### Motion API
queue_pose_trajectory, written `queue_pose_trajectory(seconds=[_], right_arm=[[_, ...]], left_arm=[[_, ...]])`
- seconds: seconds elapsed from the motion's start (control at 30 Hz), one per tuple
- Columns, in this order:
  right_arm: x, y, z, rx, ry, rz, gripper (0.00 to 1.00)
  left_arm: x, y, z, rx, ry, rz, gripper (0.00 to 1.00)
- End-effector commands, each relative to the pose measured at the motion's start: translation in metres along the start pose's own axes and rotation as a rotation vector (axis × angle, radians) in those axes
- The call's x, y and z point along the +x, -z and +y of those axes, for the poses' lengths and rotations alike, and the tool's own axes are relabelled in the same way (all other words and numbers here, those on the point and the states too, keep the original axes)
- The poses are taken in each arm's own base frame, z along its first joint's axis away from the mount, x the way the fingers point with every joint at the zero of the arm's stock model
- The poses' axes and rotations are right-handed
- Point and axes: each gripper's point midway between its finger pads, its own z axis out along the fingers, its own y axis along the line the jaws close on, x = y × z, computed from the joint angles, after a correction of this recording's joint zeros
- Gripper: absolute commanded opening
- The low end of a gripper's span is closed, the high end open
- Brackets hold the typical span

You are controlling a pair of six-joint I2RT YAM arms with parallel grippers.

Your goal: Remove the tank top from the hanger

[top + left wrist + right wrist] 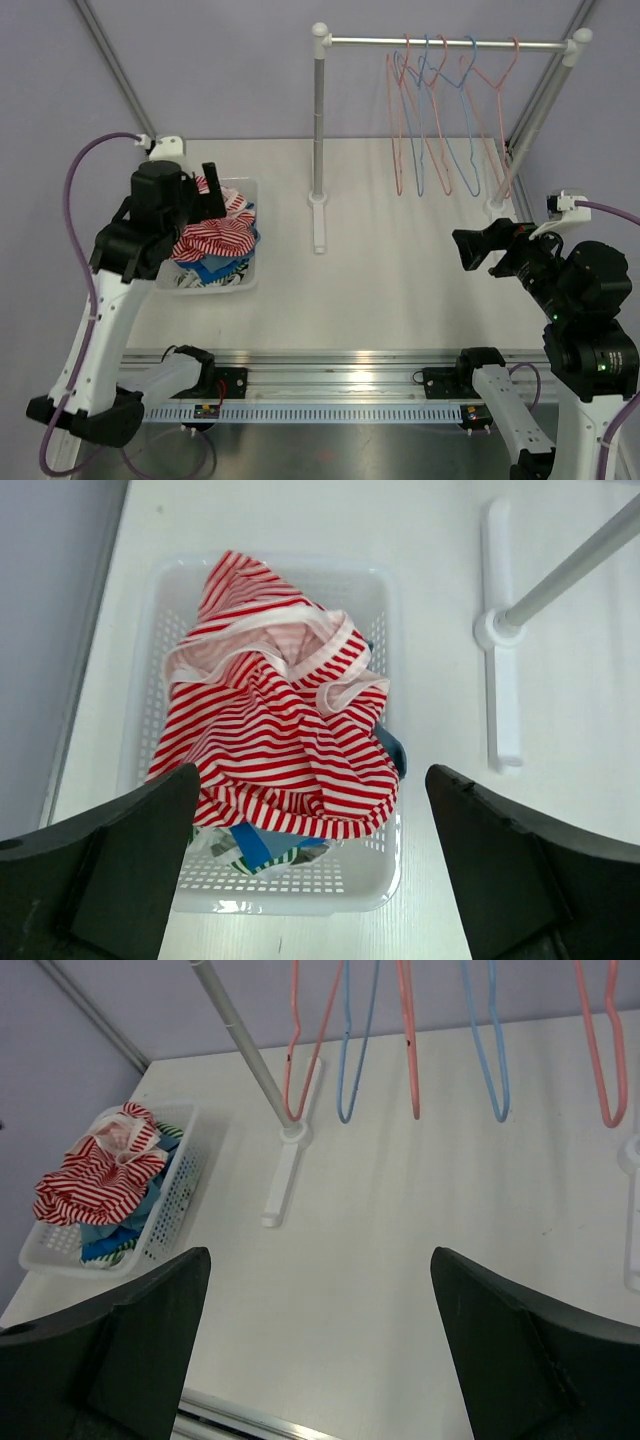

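Observation:
A red-and-white striped tank top (215,238) lies crumpled on top of other clothes in a white basket (240,280) at the table's left. It fills the left wrist view (275,745), and shows small in the right wrist view (95,1175). Several bare pink and blue hangers (450,110) hang on the rail at the back right; no garment is on them. My left gripper (210,195) is open and empty above the basket. My right gripper (468,248) is open and empty above the table's right side.
A metal rail (445,42) on two white-footed posts (318,130) stands at the back. Blue and green-striped clothes (250,845) lie under the tank top. A metal track (330,385) runs along the near edge.

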Motion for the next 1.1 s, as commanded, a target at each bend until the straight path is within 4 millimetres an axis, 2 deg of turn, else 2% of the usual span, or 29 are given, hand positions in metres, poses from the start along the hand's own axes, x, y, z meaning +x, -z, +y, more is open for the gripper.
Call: queue_pose_trajectory(seconds=[0.0, 0.1, 0.13, 0.2, 0.27, 0.33, 0.4, 0.43, 0.47, 0.6, 0.73, 0.87, 1.07], right_arm=[[0.005, 0.000, -0.026, 0.148, 0.002, 0.016, 1.00], [0.013, 0.003, -0.037, 0.201, 0.032, 0.043, 1.00], [0.014, 0.004, -0.034, 0.188, 0.045, 0.054, 0.99], [0.016, 0.010, -0.042, 0.234, 0.066, 0.060, 1.00], [0.019, 0.015, -0.045, 0.247, 0.078, 0.070, 1.00], [0.019, 0.021, -0.049, 0.267, 0.091, 0.060, 1.00], [0.019, 0.025, -0.053, 0.290, 0.100, 0.055, 1.00], [0.018, 0.027, -0.053, 0.291, 0.106, 0.047, 0.99], [0.019, 0.029, -0.054, 0.290, 0.113, 0.046, 0.99], [0.018, 0.038, -0.050, 0.269, 0.125, 0.027, 0.99], [0.018, 0.044, -0.050, 0.269, 0.128, 0.015, 0.99], [0.019, 0.041, -0.046, 0.247, 0.128, 0.020, 0.99], [0.015, 0.038, -0.050, 0.269, 0.128, 0.011, 0.99]], left_arm=[[0.003, 0.056, 0.035, -0.078, 0.080, -0.093, 0.99], [0.013, 0.086, 0.052, -0.091, 0.105, -0.148, 0.99], [0.016, 0.093, 0.060, -0.114, 0.108, -0.159, 0.99], [0.025, 0.106, 0.071, -0.135, 0.102, -0.169, 0.99], [0.037, 0.108, 0.081, -0.179, 0.092, -0.161, 0.99], [0.044, 0.118, 0.085, -0.158, 0.117, -0.197, 0.99], [0.054, 0.119, 0.081, -0.114, 0.124, -0.212, 0.99], [0.056, 0.129, 0.078, -0.065, 0.133, -0.251, 0.99], [0.063, 0.128, 0.077, -0.054, 0.127, -0.248, 0.99], [0.077, 0.141, 0.082, -0.022, 0.139, -0.280, 0.99], [0.086, 0.149, 0.083, 0.007, 0.147, -0.319, 0.99], [0.092, 0.145, 0.079, 0.033, 0.143, -0.329, 0.99], [0.087, 0.134, 0.068, 0.061, 0.126, -0.304, 0.99]])
